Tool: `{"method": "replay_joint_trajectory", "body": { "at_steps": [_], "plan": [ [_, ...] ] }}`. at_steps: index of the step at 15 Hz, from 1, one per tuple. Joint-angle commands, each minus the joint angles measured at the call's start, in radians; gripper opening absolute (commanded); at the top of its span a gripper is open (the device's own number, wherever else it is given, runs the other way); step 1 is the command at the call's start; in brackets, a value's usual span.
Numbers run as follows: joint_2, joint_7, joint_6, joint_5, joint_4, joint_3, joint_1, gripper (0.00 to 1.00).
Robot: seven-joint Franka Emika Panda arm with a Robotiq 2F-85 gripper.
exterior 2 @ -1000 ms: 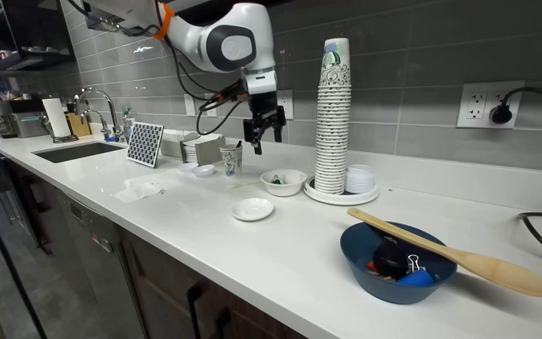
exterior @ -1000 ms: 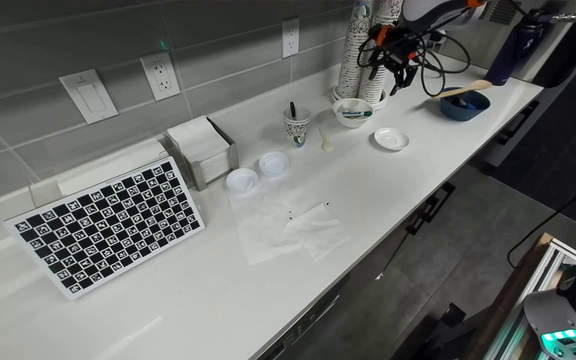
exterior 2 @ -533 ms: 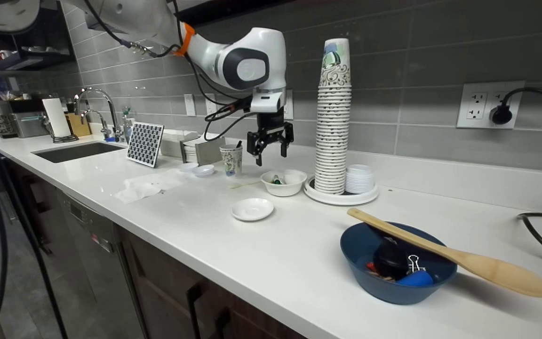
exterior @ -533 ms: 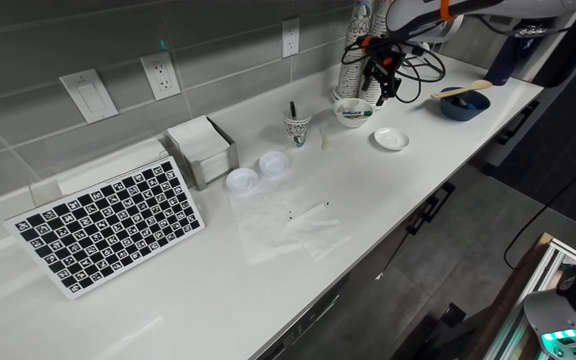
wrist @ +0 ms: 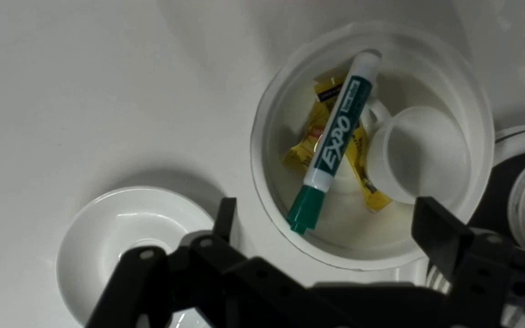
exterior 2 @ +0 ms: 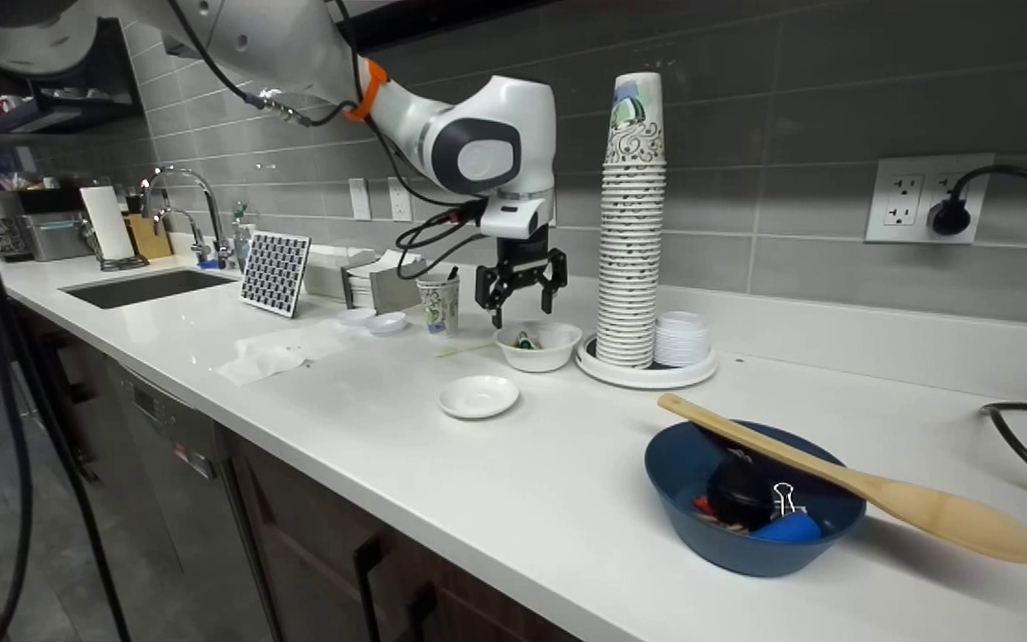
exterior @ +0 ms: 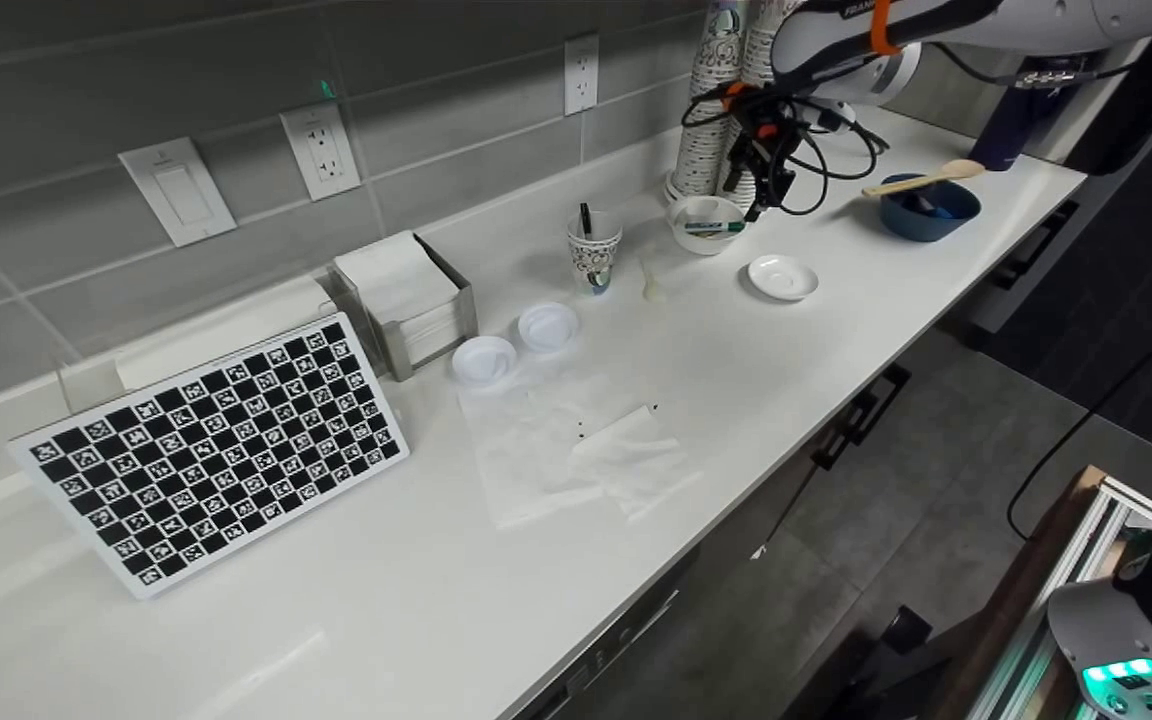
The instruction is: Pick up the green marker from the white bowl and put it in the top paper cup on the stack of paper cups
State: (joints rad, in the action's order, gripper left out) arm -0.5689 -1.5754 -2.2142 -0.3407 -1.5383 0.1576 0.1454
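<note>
A tiled wall [exterior 2: 834, 89] backs the white table [exterior 2: 513, 481]. In an exterior view the arm [exterior 2: 299, 53] stretches from the left over the table. To its right a tall cup column [exterior 2: 632, 259] stands upright on a round tray [exterior 2: 634, 380], beside a short white stack [exterior 2: 681, 339]. The checked board [exterior 2: 275, 274] leans back at the far left. The blue bowl [exterior 2: 750, 553] is near right, the spoon [exterior 2: 870, 489] lying across it with its broad end past the rim.

The tool [exterior 2: 522, 312] points down just above the white bowl [exterior 2: 538, 360], its two fingers spread wide, with nothing held. In the wrist view one finger shows between the bowl and the dish [exterior 2: 478, 399], one in front of the bowl's right near rim. The dish lies left and near of the bowl, apart. The paper cups [exterior 2: 439, 305], a short patterned stack, stand upright farther left; a dark pen [exterior: 586, 222] sticks up from the top one.

In the wrist view a small cup [wrist: 440, 155] sits in the white bowl's right side, its handle toward the green marker [wrist: 337, 136], which lies slantwise there, clear of the tool, its cap at the near left rim. Yellow wrappers [wrist: 308, 141] lie under it.
</note>
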Motion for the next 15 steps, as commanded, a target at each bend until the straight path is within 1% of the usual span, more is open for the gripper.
{"method": "replay_joint_trajectory", "body": {
  "at_steps": [1,2,3,5,7,8,9,10,11,12,13,15],
  "plan": [
    [-0.056,-0.055,-0.059,-0.085,0.047,-0.017,0.036,0.85],
    [-0.062,-0.063,-0.070,-0.096,0.051,-0.018,0.039,0.81],
    [-0.069,-0.069,-0.077,-0.101,0.055,-0.019,0.041,0.74],
    [-0.077,-0.081,-0.077,-0.094,0.062,-0.017,0.037,0.68],
    [-0.084,-0.091,-0.068,-0.089,0.071,-0.020,0.035,0.56],
    [-0.084,-0.092,-0.062,-0.087,0.070,-0.023,0.035,0.54],
    [-0.082,-0.093,-0.059,-0.083,0.068,-0.025,0.033,0.54],
    [-0.082,-0.095,-0.054,-0.080,0.067,-0.026,0.031,0.49],
    [-0.083,-0.096,-0.052,-0.078,0.067,-0.028,0.030,0.49],
    [-0.086,-0.100,-0.046,-0.076,0.069,-0.027,0.029,0.43],
    [-0.089,-0.105,-0.038,-0.071,0.070,-0.025,0.027,0.48],
    [-0.097,-0.118,-0.028,-0.062,0.072,-0.018,0.024,0.48]
  ]
}}
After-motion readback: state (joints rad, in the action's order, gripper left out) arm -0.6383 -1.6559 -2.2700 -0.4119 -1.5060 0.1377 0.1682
